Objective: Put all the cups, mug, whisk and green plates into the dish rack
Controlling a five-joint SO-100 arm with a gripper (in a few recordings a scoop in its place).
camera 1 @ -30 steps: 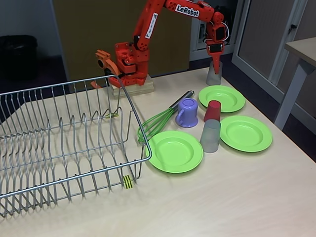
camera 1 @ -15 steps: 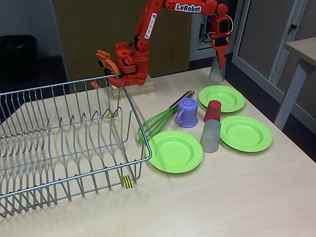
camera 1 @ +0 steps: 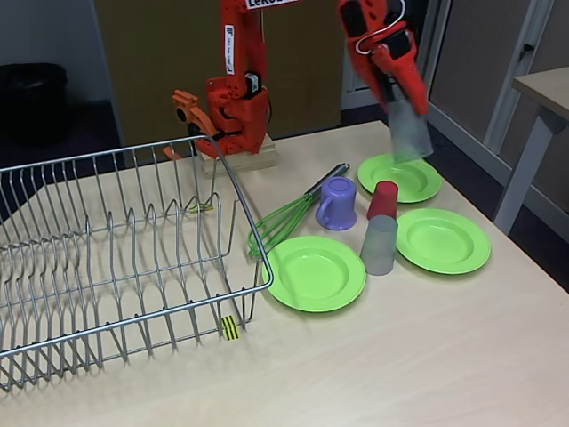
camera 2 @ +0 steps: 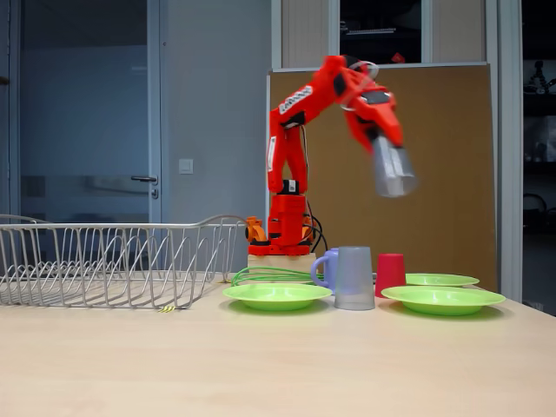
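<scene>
My orange gripper (camera 1: 402, 93) (camera 2: 388, 143) is shut on a frosted-grey cup (camera 1: 409, 132) (camera 2: 393, 172), held tilted in the air above the far green plate (camera 1: 400, 177) (camera 2: 441, 280). A second grey cup (camera 1: 380, 245) (camera 2: 354, 278) and the red cup (camera 1: 383, 199) (camera 2: 390, 271) stand between the plates. The purple mug (camera 1: 338, 202) (camera 2: 325, 268) sits beside the green whisk (camera 1: 289, 217) (camera 2: 265, 276). Two more green plates (camera 1: 316, 272) (camera 1: 442, 239) lie in front. The wire dish rack (camera 1: 116, 258) (camera 2: 113, 261) holds nothing at the left.
The arm's base (camera 1: 233, 107) (camera 2: 285, 230) stands on a wooden block at the table's back edge. Another table's corner (camera 1: 544, 89) sits at the right. Bare tabletop (camera 1: 400, 356) stretches in front of the plates.
The gripper has lifted the grey cup off the table's back edge and swung it forward, tilting it over the far plate. The upper arm has swung upright.
</scene>
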